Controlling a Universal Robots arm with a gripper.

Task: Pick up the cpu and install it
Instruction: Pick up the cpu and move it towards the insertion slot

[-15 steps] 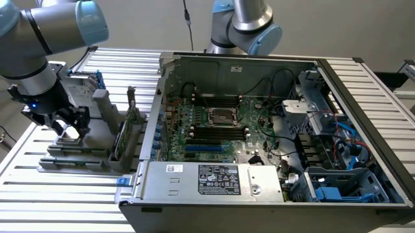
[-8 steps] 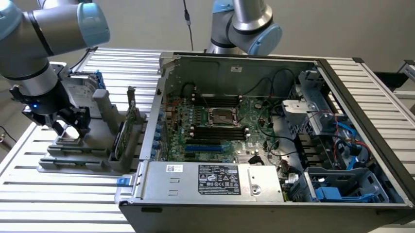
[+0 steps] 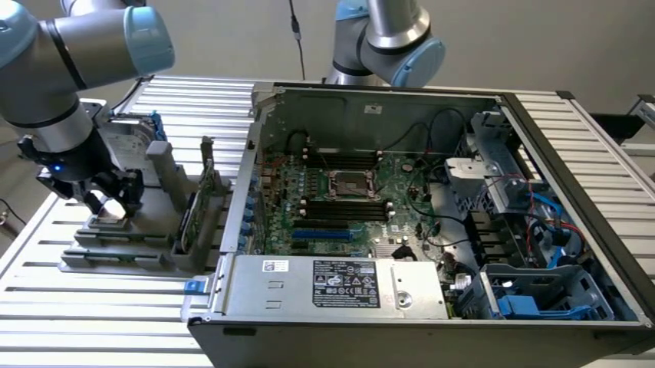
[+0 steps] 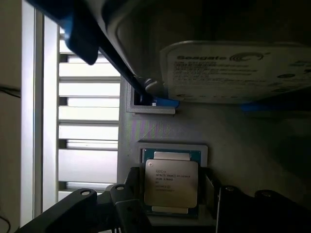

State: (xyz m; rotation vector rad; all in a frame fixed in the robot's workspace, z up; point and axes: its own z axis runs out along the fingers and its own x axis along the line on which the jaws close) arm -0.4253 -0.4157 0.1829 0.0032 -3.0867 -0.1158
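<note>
The cpu (image 4: 170, 182), a small square chip with a dull silver top and a green rim, lies flat in a grey holder (image 4: 141, 148). My gripper (image 4: 171, 194) stands open right over it, one dark finger on each side of the chip. In the exterior view the gripper (image 3: 110, 205) hangs low over the grey fixture (image 3: 123, 245) at that view's left, beside the open computer case. The square black-framed socket (image 3: 348, 184) sits in the middle of the green board (image 3: 399, 192) inside the case, uncovered.
A silver-labelled hard drive (image 4: 238, 73) in a blue frame lies just beyond the chip on the same fixture. An upright card stands in the fixture, on the side near the case wall (image 3: 248, 176). A second arm (image 3: 389, 38) rises behind the case. The slatted table (image 3: 82, 322) runs around everything.
</note>
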